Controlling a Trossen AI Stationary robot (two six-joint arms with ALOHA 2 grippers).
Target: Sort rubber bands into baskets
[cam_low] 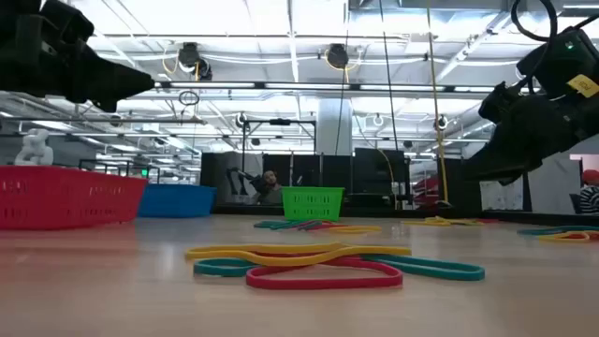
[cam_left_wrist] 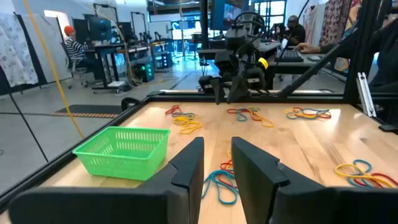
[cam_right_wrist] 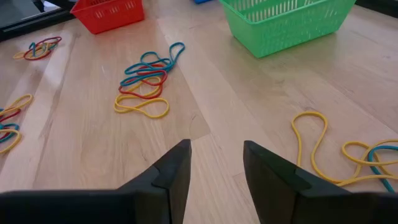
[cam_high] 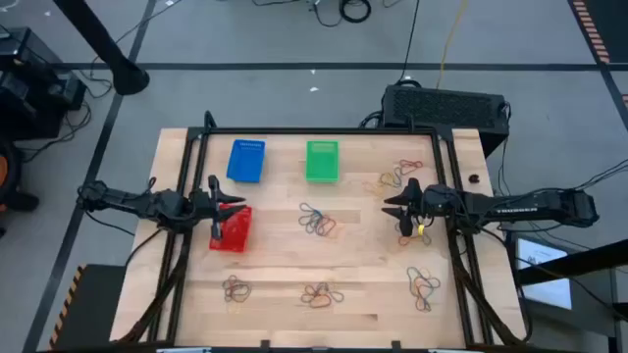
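Room: big workshop with ceiling lights behind a wooden table [cam_high: 294, 265].
High view: blue basket [cam_high: 246, 160] and green basket [cam_high: 322, 161] sit side by side at the far edge, red basket [cam_high: 233, 228] nearer on the left. Rubber bands [cam_high: 317, 222] lie in loose piles all over.
Low view: a pile of bands up close, all three baskets behind it.
Left wrist view: left gripper [cam_left_wrist: 217, 163] hovers with the green basket ahead to the left, fingers a narrow gap apart, holding nothing.
Right wrist view: right gripper [cam_right_wrist: 216, 160] hangs over bare wood near a yellow band [cam_right_wrist: 311, 146], fingers parted, nothing between them.
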